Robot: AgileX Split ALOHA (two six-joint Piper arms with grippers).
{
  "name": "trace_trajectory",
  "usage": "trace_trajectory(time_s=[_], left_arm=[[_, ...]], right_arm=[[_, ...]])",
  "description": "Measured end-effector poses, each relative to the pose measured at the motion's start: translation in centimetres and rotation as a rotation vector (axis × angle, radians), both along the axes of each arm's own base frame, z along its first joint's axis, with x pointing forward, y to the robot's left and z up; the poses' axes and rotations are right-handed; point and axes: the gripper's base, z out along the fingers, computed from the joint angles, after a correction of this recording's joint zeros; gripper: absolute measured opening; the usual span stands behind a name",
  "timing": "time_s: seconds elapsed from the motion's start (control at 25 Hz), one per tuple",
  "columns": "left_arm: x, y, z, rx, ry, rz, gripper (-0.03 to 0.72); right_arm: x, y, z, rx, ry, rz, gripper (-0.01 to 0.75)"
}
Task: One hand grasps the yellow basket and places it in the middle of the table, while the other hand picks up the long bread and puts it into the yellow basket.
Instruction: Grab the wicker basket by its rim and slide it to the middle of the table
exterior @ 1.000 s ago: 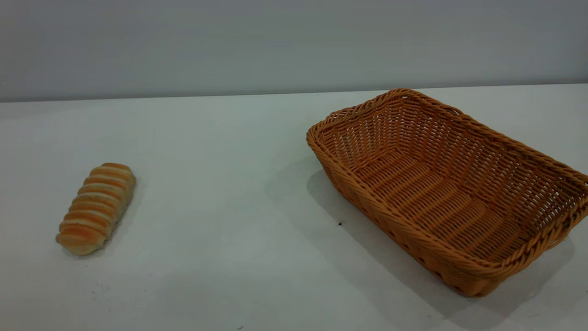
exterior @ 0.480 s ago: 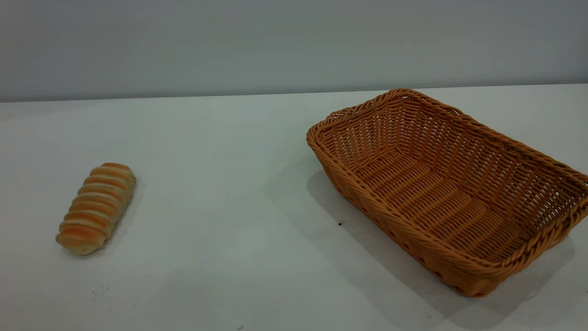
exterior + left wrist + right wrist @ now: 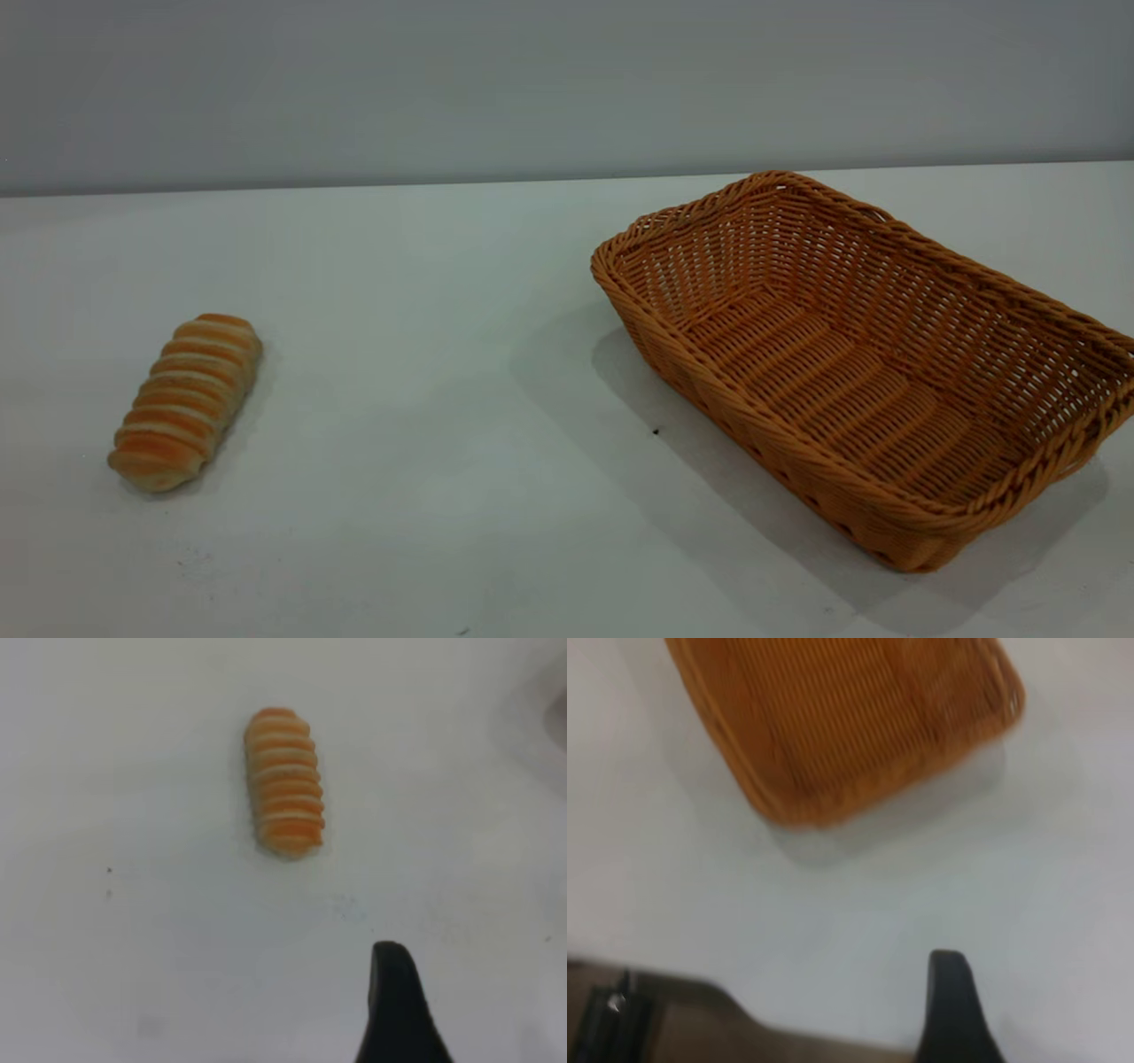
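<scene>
The long bread (image 3: 186,400), striped golden-brown and cream, lies on the white table (image 3: 425,372) at the left. It also shows in the left wrist view (image 3: 284,782), alone on the bare tabletop. The yellow basket (image 3: 864,363), a large orange-tan wicker basket, stands empty at the right, and its right corner reaches the right edge of the exterior view. It also shows in the right wrist view (image 3: 842,718). My left gripper (image 3: 394,1010) hangs above the table a short way from the bread, touching nothing. My right gripper (image 3: 950,1010) hangs above the table edge, apart from the basket. Neither arm shows in the exterior view.
A grey wall runs behind the table's far edge. A small dark speck (image 3: 656,431) lies on the table beside the basket's near left side. The table's edge (image 3: 700,1010), with brown floor beyond, shows in the right wrist view.
</scene>
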Motion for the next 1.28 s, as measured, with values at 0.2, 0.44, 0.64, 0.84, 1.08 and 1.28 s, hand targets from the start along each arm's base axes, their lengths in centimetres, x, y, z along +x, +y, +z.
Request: trace_trajectory(time_s=[0.2,0.44,0.64,0.84,1.08,1.28], left_arm=[[4.7,-0.4,-1.4,-0.003,0.099,0.014,0.525],[8.0,-0.7,-3.0,-0.019,0.152,0.029,0.523],[8.8,-0.9,-3.3,-0.046,0.145,0.041,0.523],[8.9,-1.1,-3.2,-0.089,0.129,0.054,0.523],[9.0,-1.1,-3.1,-0.106,0.122,0.060,0.523],[9.0,-1.2,-3.1,-0.117,0.123,0.062,0.523]], right_arm=[[4.7,1.5,0.9,0.060,0.033,-0.008,0.520],[10.3,3.1,-0.5,0.110,0.134,-0.062,0.583],[13.7,4.0,-4.3,0.145,0.300,-0.170,0.596],[15.6,4.6,-7.7,0.161,0.432,-0.241,0.596],[17.1,5.1,-9.8,0.206,0.452,-0.290,0.595],[17.8,5.2,-11.0,0.227,0.465,-0.335,0.595]])
